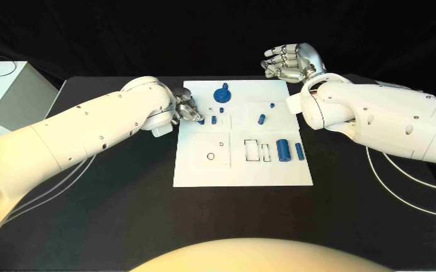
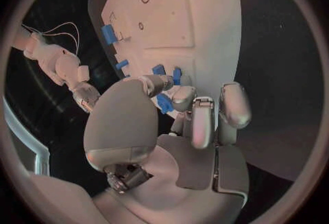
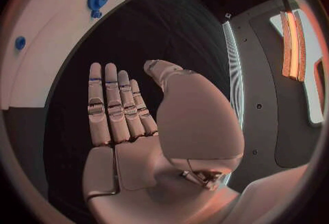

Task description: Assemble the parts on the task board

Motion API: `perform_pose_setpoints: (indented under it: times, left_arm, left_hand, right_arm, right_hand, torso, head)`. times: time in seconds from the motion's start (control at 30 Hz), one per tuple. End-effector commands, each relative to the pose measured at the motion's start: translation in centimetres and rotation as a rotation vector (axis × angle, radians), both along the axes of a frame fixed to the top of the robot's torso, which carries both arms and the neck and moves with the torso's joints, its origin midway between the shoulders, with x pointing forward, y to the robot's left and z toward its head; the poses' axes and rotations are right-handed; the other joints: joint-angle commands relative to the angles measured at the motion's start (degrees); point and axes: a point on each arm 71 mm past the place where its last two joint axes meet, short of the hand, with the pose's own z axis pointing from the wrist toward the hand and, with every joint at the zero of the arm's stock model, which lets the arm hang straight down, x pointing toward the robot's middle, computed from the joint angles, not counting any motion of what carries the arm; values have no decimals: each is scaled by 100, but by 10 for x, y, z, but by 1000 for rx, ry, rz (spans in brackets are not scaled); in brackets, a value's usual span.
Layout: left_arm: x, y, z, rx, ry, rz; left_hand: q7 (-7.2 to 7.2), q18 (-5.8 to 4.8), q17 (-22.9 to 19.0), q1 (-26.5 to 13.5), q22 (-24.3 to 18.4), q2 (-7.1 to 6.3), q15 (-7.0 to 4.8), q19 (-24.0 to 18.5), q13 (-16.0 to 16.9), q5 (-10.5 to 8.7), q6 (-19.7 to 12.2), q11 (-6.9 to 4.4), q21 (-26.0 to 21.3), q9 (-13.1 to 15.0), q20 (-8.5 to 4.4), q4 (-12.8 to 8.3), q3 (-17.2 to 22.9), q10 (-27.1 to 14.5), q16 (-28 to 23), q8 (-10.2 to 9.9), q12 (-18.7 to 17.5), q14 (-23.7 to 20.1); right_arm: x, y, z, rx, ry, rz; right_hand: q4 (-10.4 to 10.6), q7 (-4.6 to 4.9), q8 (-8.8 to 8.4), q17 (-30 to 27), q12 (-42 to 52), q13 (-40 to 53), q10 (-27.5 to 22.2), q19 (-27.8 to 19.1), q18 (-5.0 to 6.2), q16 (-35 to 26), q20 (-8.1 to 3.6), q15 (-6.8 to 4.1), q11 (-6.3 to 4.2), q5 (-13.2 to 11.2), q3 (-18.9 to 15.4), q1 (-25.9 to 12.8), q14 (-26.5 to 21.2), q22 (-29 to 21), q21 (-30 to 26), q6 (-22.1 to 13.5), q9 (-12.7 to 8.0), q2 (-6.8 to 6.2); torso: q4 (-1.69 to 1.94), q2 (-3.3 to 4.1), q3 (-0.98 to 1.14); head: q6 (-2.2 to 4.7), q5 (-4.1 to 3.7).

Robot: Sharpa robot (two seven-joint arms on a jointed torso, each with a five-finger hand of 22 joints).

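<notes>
You've got the flat white rectangular task board (image 1: 242, 158) sitting mid black table (image 1: 109, 221), long side running away from the robot. On it: a blue toothed gear w/ a small knob (image 1: 222, 94) near the far edge, a tiny blue peg (image 1: 261, 119) right of center, and two upright-lying dark blue cylinders (image 1: 283, 149) side by side toward the right edge, next to a couple of rectangular outlined slots. A small ring mark sits in the square outline on the left half.

Your silver left hand (image 1: 188, 111) is at the board's left edge, fingers curled in close over small blue block parts (image 2: 165, 104); in the left wrist view the fingertips (image 2: 182, 96) are touching one, but can't tell if it's actually pinched or just pressed.

Your silver right hand (image 1: 292, 62) hovers past the board's far right corner, over bare table. Right wrist view shows its fingers (image 3: 115, 106) straight and side by side, thumb out, holding nothing.
</notes>
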Motion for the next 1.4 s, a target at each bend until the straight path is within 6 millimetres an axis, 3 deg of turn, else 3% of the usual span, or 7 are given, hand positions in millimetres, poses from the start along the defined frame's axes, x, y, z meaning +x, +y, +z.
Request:
perform_pose_setpoints:
  times: [0.03,0.57,0.93,1.4]
  left_arm:
    - [0,0,0,0,-8,5]
    - [-2,-3,-1,9,26,-27]
    - [-3,-7,-2,4,32,-36]
    - [2,-12,-3,-4,11,-19]
  left_hand:
    - [-66,-89,985,-7,5,26,-39,49,5,19,48,-1,18,13,-6,-981,946,26,25,24,-22,444]
    - [-67,-88,999,-22,4,14,-40,49,23,35,56,-2,20,15,-7,-990,945,41,32,26,-11,449]
    - [-104,-93,1029,-207,31,-61,-56,54,61,331,129,-29,36,48,-21,-1008,874,95,47,64,4,458]
    - [-189,-95,1034,-411,36,-16,-96,53,97,263,155,-85,25,113,-52,-842,569,154,50,112,31,460]
  right_arm:
    - [0,2,0,0,-8,21]
    - [0,2,0,0,-3,23]
    - [0,2,-1,0,-2,24]
    - [0,2,-1,0,-2,27]
  right_hand:
    - [-36,229,-39,-6,-26,-7,-11,-55,75,-30,1,26,37,36,11,-67,6,-7,-16,-29,-8,-5]
    - [-37,229,-40,-7,-26,-8,-11,-55,75,-32,2,26,37,36,11,-67,7,-8,-16,-29,-8,-5]
    - [-50,230,-46,-24,-32,-32,-9,-60,76,-50,4,28,39,53,14,-64,11,-31,-15,-26,-9,0]
    - [-58,231,-52,-40,-37,-55,-6,-62,77,-68,7,30,40,87,16,-67,18,-53,-13,-22,-11,5]
  torso:
    - [-2,-1,4]
    - [-6,0,18]
    - [-4,1,12]
    - [-1,4,5]
  head:
    - [-5,5]
    - [-25,18]
    - [-26,12]
    - [-27,1]
